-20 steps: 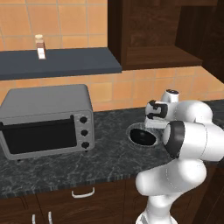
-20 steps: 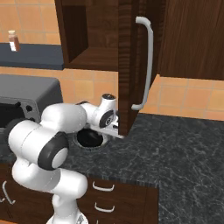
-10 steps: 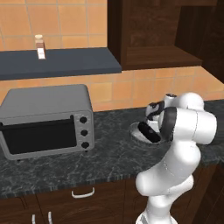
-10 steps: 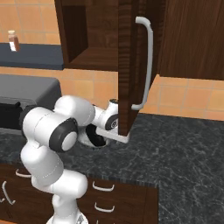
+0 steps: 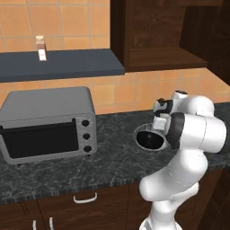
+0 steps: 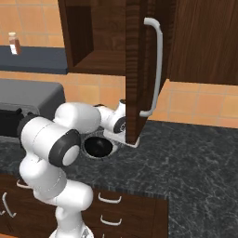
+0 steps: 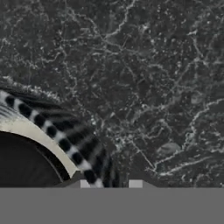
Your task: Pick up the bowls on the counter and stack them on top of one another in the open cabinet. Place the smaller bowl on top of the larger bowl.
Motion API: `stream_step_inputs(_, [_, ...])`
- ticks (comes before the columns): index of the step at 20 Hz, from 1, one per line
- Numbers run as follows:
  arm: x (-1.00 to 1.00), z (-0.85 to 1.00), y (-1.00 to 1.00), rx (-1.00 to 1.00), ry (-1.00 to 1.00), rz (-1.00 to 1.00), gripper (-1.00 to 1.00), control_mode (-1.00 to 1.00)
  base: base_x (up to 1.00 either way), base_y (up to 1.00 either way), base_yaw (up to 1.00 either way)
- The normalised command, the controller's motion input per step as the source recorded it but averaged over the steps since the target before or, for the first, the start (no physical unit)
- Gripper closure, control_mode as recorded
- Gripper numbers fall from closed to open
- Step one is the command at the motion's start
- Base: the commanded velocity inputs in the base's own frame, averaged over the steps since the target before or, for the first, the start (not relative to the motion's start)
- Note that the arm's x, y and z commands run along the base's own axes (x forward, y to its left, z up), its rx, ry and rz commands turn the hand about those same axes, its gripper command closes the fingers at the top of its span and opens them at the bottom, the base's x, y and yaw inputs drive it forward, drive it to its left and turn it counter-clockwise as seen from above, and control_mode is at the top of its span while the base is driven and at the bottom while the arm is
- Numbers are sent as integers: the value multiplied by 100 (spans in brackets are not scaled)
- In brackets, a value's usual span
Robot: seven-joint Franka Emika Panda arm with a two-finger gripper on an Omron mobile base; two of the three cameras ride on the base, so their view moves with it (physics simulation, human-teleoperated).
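I have the gripper (image 7: pixel 109 183) low over the counter (image 7: pixel 153 87) beside the bowl (image 7: pixel 52 140); its fingers are apart.

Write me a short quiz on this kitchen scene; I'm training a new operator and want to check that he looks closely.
1. True or false: the bowl sits inside the cabinet.
2. What stands on the blue shelf? A) a bottle B) a kettle C) a mug
3. Fill in: on the counter, left of the bowl, stands a grey ___.
Key: 1 false, it is on the counter; 2 A; 3 oven.
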Motion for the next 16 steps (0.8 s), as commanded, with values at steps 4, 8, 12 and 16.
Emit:
stream_step_inputs(4, [-72, 100, -2, 9, -27, -15, 100, -100, 0, 0, 0])
stream_step_inputs(8, [-82, 100, 0, 14, -31, -27, 100, -100, 0, 0, 0])
stream_step_inputs(12, [-77, 100, 0, 18, -33, -32, 100, -100, 0, 0, 0])
stream_step_inputs(16, [-58, 100, 0, 15, -34, -31, 100, -100, 0, 0, 0])
